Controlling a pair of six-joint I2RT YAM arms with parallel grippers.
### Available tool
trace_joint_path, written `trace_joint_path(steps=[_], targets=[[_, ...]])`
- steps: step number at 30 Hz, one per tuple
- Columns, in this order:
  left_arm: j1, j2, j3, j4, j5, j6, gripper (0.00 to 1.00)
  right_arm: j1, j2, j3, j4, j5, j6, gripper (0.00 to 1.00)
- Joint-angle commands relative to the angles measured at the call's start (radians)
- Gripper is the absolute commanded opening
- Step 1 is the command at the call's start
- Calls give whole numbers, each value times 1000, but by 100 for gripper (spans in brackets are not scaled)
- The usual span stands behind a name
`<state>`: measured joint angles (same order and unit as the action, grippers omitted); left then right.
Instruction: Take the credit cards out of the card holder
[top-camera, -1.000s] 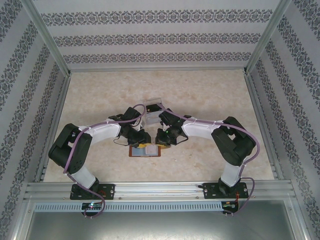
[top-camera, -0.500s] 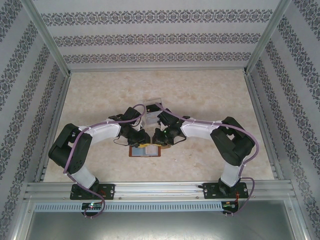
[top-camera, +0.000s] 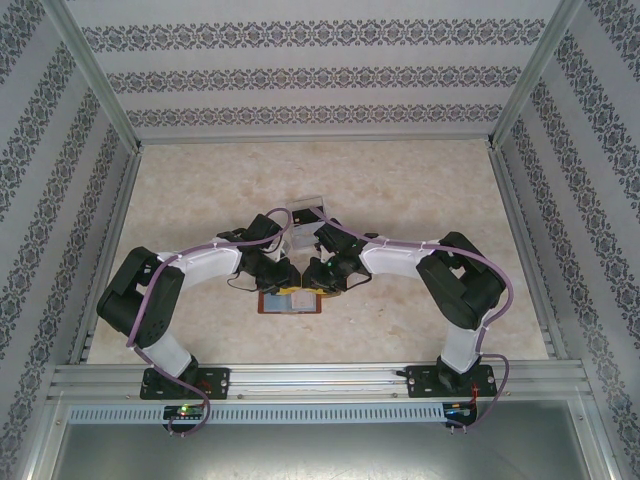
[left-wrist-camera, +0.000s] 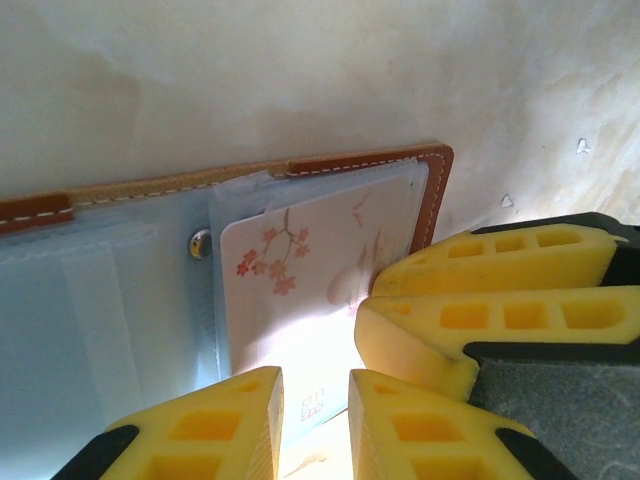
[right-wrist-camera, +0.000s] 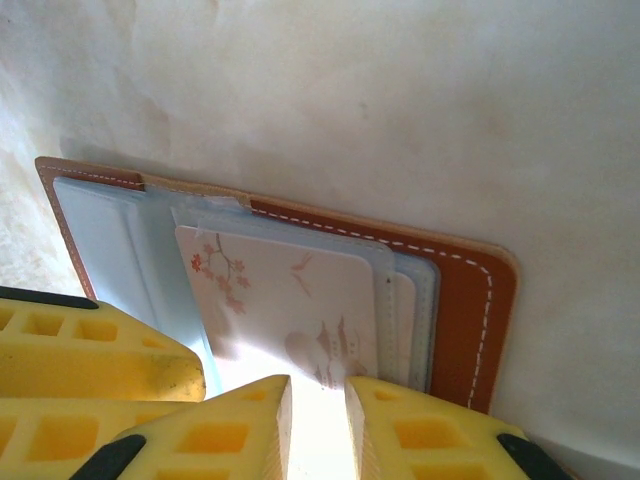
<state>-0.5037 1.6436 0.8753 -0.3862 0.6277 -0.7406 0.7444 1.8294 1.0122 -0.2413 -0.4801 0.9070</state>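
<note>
**Cards not out yet**

The card holder (top-camera: 291, 301) lies open at frame centre, a blossom-printed credit card (left-wrist-camera: 300, 290) in its pocket. The left gripper (left-wrist-camera: 315, 400) and right gripper (right-wrist-camera: 318, 420) hover above, jaws narrowly apart, clasping nothing. Extraction looks barely begun.

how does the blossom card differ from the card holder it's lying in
Colour: the blossom card is pale white with pink flowers; the card holder is reddish-brown leather with white stitching and grey-blue pockets. Size: the card is smaller, the holder's brown border showing beyond it. Surface: the card carries a picture, the holder's leather is plain. Both lie flat with rounded corners.
</note>
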Motion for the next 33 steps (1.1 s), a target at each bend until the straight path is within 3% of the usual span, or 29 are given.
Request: trace_joint_path(steps=[1, 18, 24, 33], targets=[[5, 22, -15, -14, -6, 20, 24, 10, 24, -21, -45, 41, -9, 25], [5, 53, -17, -8, -11, 28, 29, 10, 18, -24, -48, 40, -13, 31], [5, 15, -24, 65, 44, -14, 24, 10, 6, -27, -37, 32, -6, 20], [5, 24, -34, 75, 59, -25, 23, 6, -58, -43, -23, 30, 5, 24]])
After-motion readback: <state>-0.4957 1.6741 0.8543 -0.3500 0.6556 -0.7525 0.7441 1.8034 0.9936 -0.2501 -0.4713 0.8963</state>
